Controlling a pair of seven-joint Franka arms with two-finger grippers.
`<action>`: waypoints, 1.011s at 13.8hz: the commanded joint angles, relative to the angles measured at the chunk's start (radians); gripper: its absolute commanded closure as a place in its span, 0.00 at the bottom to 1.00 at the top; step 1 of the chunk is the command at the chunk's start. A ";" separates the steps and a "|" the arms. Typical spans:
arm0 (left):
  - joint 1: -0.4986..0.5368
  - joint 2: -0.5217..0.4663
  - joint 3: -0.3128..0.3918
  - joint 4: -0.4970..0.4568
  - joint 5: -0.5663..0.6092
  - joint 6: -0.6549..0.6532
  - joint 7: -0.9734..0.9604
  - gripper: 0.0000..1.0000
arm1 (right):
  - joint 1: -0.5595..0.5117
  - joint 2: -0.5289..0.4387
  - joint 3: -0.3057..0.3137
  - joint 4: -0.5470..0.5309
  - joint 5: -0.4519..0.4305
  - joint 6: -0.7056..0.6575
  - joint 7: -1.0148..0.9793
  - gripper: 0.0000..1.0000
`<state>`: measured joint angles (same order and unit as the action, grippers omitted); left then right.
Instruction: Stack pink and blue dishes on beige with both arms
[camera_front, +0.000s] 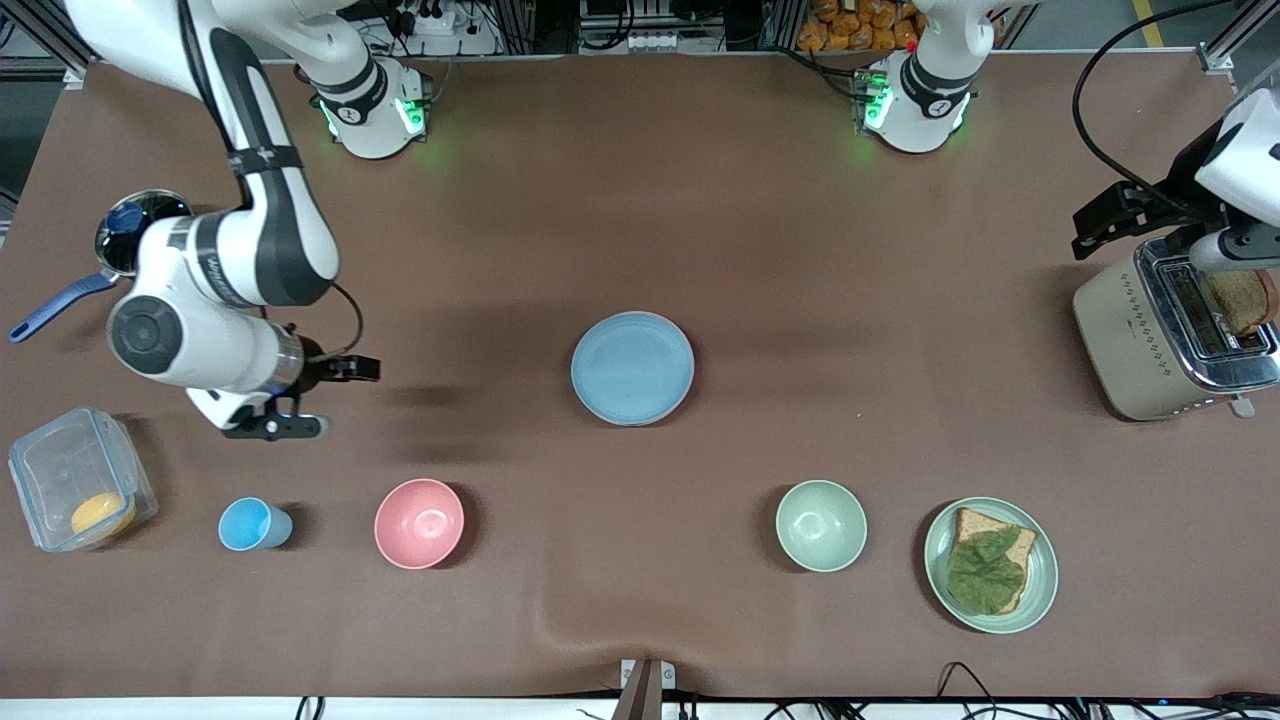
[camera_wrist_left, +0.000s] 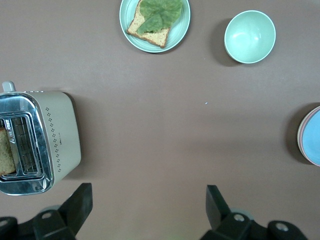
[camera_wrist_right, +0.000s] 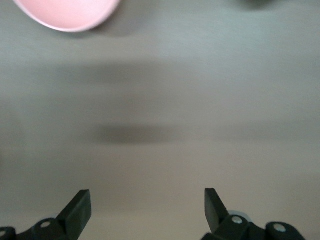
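Overall, the tabletop (camera_front: 640, 200) carries the blue plate (camera_front: 632, 367) at centre. Only the left wrist view shows a pink plate (camera_wrist_left: 300, 134) edge beneath it. Left gripper (camera_wrist_left: 149, 200) hangs released beside the toaster (camera_wrist_left: 37, 141); right gripper (camera_wrist_right: 147, 200), released, hangs over bare tabletop near the pink bowl (camera_wrist_right: 67, 12).

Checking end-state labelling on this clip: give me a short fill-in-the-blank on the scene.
The top plate of the mid-table stack is ___. The left claw, above the table by the toaster, and the right claw, above the table by the pink bowl, are both ___. On the green plate, the bread carries a ___.
Missing: blue; open; leaf.
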<state>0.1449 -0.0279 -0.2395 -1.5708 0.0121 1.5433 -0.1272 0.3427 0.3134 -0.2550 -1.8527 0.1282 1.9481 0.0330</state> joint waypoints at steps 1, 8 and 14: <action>0.005 -0.003 -0.003 0.014 -0.018 -0.022 0.003 0.00 | -0.037 -0.141 0.016 -0.161 -0.073 0.015 -0.012 0.00; 0.008 -0.003 -0.001 0.005 -0.024 -0.025 0.024 0.00 | -0.077 -0.289 0.017 -0.095 -0.128 -0.131 -0.011 0.00; 0.025 -0.001 0.008 0.003 -0.026 -0.029 0.072 0.00 | -0.296 -0.284 0.201 0.280 -0.124 -0.486 -0.108 0.00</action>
<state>0.1589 -0.0254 -0.2333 -1.5712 0.0121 1.5292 -0.0841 0.1846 0.0153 -0.1733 -1.6745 0.0165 1.5476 -0.0196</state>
